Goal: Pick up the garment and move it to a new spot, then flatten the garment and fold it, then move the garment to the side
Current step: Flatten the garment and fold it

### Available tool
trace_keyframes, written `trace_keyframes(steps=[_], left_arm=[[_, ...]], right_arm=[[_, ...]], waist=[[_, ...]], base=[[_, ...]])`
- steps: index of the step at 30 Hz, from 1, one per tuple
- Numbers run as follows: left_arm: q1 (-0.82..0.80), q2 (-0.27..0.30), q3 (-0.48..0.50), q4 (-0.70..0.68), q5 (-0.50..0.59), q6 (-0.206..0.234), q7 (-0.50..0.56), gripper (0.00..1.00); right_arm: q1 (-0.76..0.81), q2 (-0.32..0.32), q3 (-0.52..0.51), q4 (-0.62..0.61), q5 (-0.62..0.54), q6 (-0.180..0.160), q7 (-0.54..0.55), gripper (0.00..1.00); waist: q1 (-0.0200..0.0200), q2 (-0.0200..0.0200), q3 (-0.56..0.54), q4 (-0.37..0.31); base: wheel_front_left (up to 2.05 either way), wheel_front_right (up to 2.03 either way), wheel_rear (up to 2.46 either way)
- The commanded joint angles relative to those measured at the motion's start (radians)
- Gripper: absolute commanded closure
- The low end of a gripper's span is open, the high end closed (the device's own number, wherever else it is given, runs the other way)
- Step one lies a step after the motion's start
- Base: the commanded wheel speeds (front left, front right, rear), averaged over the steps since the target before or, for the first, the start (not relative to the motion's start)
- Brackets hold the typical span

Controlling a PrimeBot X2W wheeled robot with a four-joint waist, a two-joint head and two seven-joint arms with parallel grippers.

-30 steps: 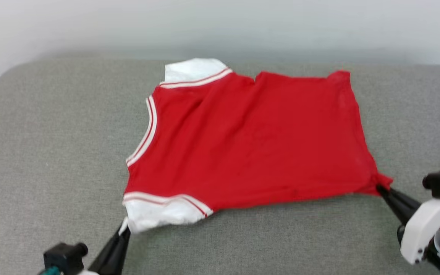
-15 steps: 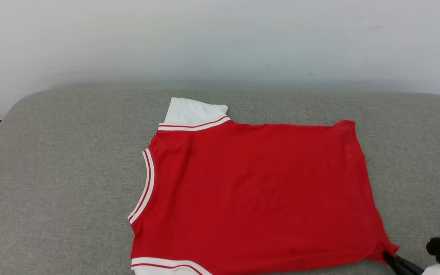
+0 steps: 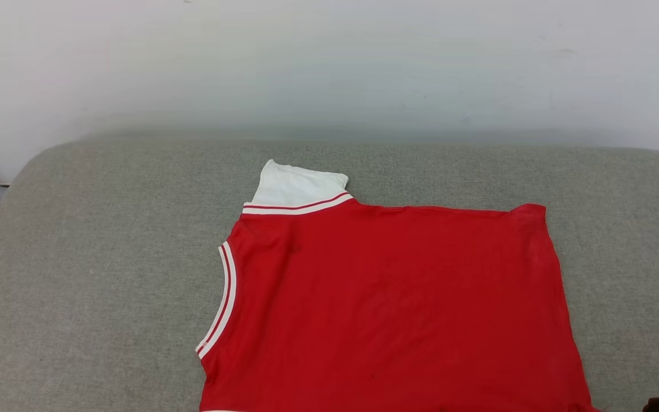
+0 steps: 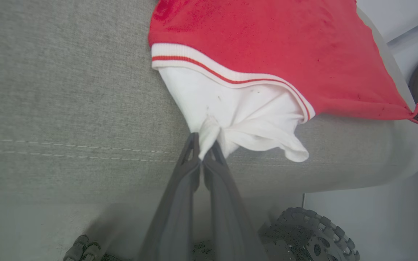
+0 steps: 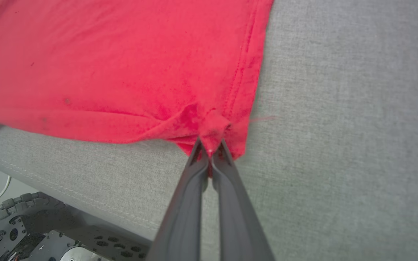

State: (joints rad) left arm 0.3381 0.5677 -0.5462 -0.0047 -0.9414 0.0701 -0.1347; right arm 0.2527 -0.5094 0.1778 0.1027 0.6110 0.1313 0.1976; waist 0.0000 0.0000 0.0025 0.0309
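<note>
The garment (image 3: 392, 309), a red T-shirt with white sleeves and striped trim, lies spread on the grey cushion (image 3: 95, 274), collar to the left, plain side up. Its far white sleeve (image 3: 298, 183) points toward the wall. In the left wrist view my left gripper (image 4: 204, 146) is shut on the bunched edge of the near white sleeve (image 4: 238, 116). In the right wrist view my right gripper (image 5: 210, 146) is shut on the red hem corner (image 5: 212, 127) of the garment (image 5: 122, 65), near the cushion's front edge.
A white wall (image 3: 329, 63) stands behind the cushion. The cushion's front edge (image 4: 230, 188) drops off just behind both grippers, with the robot's wheeled base (image 4: 314, 235) below it. Bare grey cushion lies left and right of the shirt.
The head camera has tilted up, so the shirt sits lower in the picture and both grippers have slipped past the bottom edge. The shirt's far edge has been drawn straight and flatter.
</note>
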Motion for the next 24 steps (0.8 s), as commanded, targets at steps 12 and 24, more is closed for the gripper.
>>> trace_keyframes(steps=[12, 24], left_arm=[[-0.133, 0.063, 0.005, -0.026, 0.092, -0.014, 0.01, 1.0], [-0.434, 0.12, 0.008, 0.009, 0.163, -0.1, 0.121, 1.0]], right_arm=[[-0.067, 0.023, -0.007, -0.016, 0.001, -0.001, -0.009, 1.0], [-0.203, 0.021, 0.028, -0.016, 0.024, -0.001, 0.001, 1.0]], waist=[[0.0, 0.0, 0.031, -0.021], [0.0, 0.0, 0.104, -0.056]], base=[[0.0, 0.0, 0.0], [0.0, 0.0, 0.0]])
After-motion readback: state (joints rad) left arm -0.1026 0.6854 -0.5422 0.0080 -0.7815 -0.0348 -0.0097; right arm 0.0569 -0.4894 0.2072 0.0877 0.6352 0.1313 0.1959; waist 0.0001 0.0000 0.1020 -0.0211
